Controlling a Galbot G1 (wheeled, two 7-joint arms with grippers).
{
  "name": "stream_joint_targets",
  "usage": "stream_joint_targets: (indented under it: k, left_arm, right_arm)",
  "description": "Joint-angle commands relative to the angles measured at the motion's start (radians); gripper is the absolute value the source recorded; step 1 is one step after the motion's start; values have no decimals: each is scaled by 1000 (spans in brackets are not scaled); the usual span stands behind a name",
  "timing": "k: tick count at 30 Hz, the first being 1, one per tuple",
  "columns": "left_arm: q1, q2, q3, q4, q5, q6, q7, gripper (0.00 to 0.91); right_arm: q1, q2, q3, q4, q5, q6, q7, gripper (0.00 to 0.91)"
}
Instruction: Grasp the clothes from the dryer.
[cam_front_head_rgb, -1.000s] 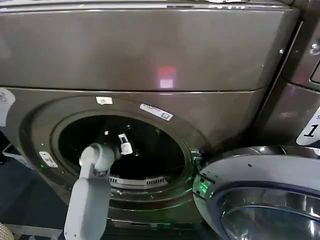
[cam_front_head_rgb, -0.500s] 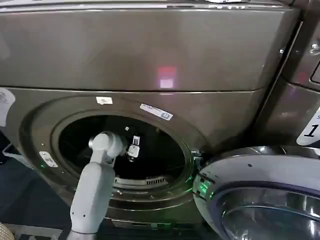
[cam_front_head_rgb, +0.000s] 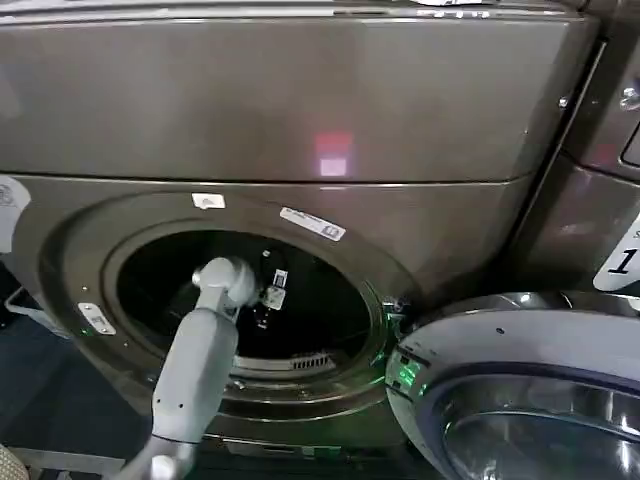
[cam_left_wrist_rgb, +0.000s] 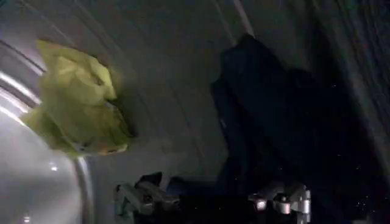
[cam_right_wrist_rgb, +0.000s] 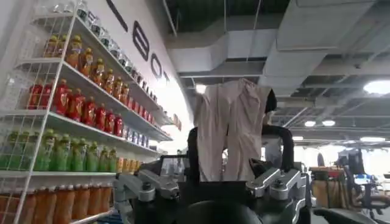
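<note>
The left end effector (cam_left_wrist_rgb: 213, 199) is open inside the dryer (cam_front_head_rgb: 300, 120), near the dark clothes (cam_left_wrist_rgb: 274, 122) mid-frame, nothing grabbed yet

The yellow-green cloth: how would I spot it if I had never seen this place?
Find the dryer with its door swung open, and look into the drum. The yellow-green cloth lies crumpled against the drum wall near the opening, apart from the dark fabric deeper in; it is the bright piece.
</note>
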Motion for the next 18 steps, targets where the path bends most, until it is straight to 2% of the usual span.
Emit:
stream_joint_targets:
  k: [1, 2, 3, 4, 5, 7, 18]
  left_arm:
    - [0, 2, 3, 78, -37, 14, 5, 774]
    - [-1, 2, 2, 93, -42, 15, 5, 546]
    - [-2, 2, 1, 101, -40, 16, 5, 239]
    - [-3, 2, 2, 107, -36, 11, 6, 125]
    - [-5, 2, 2, 116, -37, 10, 6, 68]
    - [-5, 0, 1, 124, -36, 9, 6, 0]
    - [4, 1, 0, 129, -55, 11, 6, 0]
  right_arm:
    - [-1, 1, -1, 3, 0, 0, 1, 907]
    - [-1, 0, -2, 2, 0, 1, 0, 907]
    - [-2, 0, -2, 2, 0, 1, -1, 907]
    - [-2, 0, -3, 2, 0, 2, 0, 907]
    - [-1, 1, -4, 2, -1, 2, 0, 907]
    - [1, 1, -6, 2, -1, 2, 0, 907]
    - [2, 1, -10, 3, -1, 2, 0, 907]
